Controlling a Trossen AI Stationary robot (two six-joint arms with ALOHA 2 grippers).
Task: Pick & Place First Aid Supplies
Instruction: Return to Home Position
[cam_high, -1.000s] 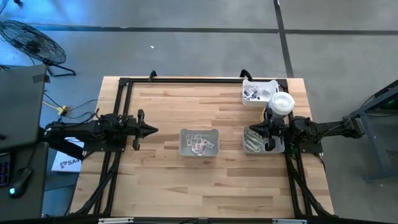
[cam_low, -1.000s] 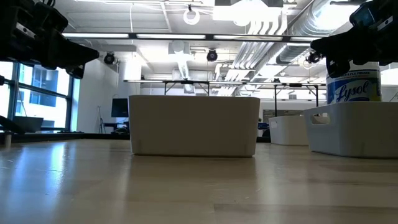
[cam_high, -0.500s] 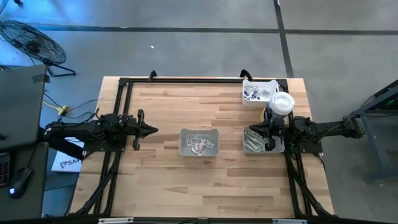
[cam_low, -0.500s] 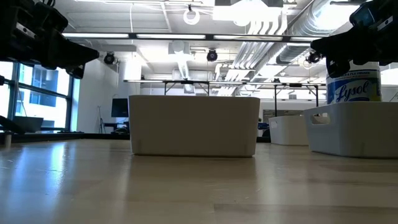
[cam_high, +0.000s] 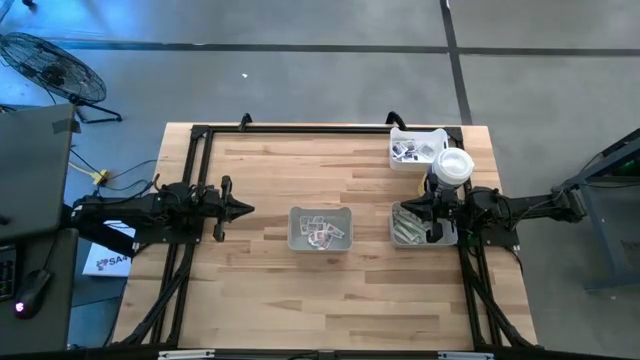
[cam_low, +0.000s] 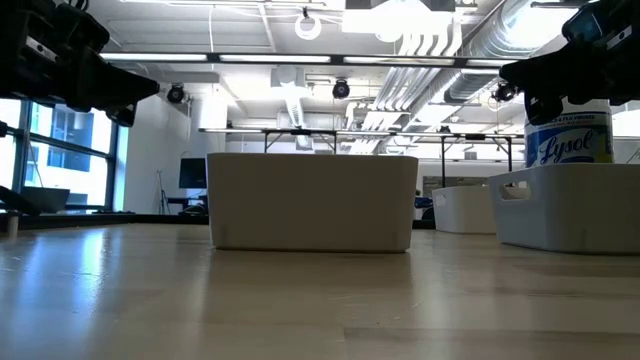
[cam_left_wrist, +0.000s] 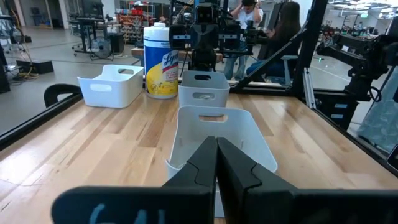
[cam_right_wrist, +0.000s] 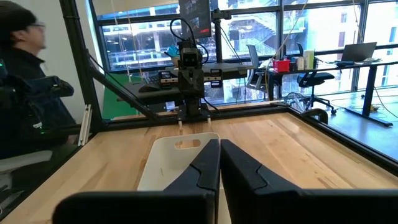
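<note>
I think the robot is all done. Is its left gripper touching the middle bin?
Apart. The high view shows the left gripper short of the middle bin, with bare table wood between them.

An open lab floor: exposed ceiling ducts (cam_low: 470, 60), desks (cam_right_wrist: 283, 70), office chairs (cam_right_wrist: 309, 79), big windows (cam_right_wrist: 143, 37)

Small squarish white packets with dark print (cam_high: 320, 233) lie jumbled between the left gripper (cam_high: 246, 209) and the right gripper (cam_high: 415, 208). Long narrow pale green-grey strips (cam_high: 405, 229) lie heaped just beside the right gripper.
</note>
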